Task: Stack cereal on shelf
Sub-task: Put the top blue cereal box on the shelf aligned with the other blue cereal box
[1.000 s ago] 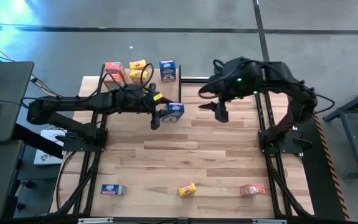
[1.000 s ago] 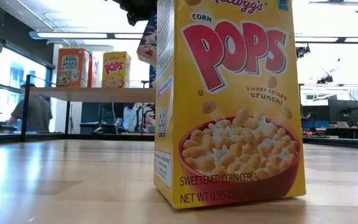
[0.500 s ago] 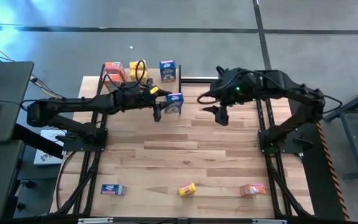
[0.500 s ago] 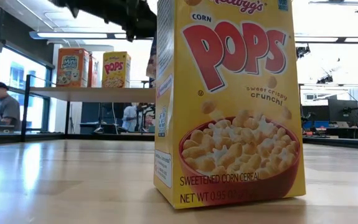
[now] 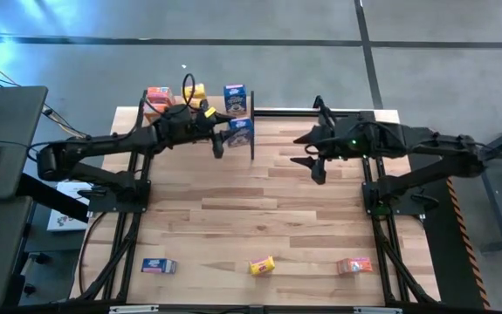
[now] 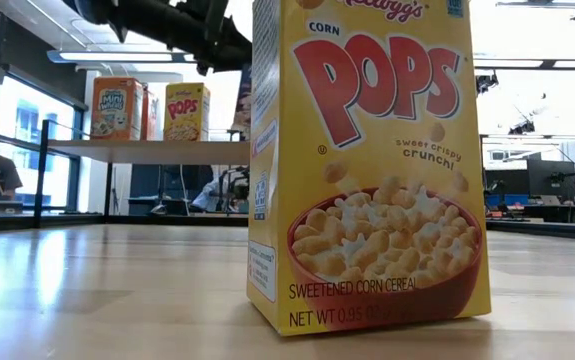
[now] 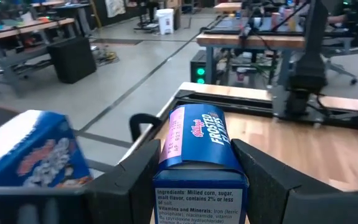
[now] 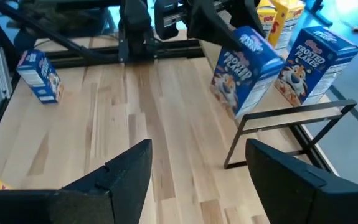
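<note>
My left arm stretches across the far side of the table [image 5: 259,187], and my left fingers [image 7: 194,171] are clamped on the two sides of a blue Frosted Flakes box [image 5: 241,132], which I hold tilted in the air beside the shelf [image 6: 147,151] near its black corner post [image 5: 252,131]. On the shelf stand two orange-red boxes [image 5: 157,97], two yellow Corn Pops boxes [image 5: 195,94] and a second blue box [image 5: 235,98]; from table height the orange-red and yellow ones show upright, side by side. My right arm reaches in from the other side, and my right fingers [image 5: 310,150] hang spread apart with nothing between them. At the near edge of the table wait another blue box [image 5: 158,266], a yellow box [image 5: 262,266] and an orange-red box [image 5: 354,266], well apart from each other.
</note>
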Motion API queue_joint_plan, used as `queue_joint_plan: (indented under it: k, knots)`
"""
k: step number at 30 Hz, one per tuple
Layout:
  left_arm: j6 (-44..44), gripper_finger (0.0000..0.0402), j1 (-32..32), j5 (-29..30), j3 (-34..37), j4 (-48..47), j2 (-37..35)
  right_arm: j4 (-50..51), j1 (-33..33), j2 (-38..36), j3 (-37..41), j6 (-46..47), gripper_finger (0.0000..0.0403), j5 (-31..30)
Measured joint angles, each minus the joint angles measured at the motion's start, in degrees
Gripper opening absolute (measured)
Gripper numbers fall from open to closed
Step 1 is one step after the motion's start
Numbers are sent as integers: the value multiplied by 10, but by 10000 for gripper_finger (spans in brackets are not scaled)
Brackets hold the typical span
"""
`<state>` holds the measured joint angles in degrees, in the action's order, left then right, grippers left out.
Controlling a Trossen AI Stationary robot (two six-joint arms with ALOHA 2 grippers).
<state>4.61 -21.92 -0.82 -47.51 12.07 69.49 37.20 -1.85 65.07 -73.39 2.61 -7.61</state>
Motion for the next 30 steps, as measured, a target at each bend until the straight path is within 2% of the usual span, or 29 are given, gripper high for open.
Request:
queue_joint_plan:
  k: [5,10,19,30]
  knots:
    - [0,177,-25,-5,0,0,0,-64,0,-55,87,0,250,-10]
    - [-4,177,-42,-39,0,18,0,-123,0,-114,165,-5,250,-11]
    - [-8,177,-66,-40,0,18,0,-224,0,-241,327,-5,250,-8]
    - [-14,177,-70,-51,0,20,0,-286,0,-385,481,-1,250,-4]
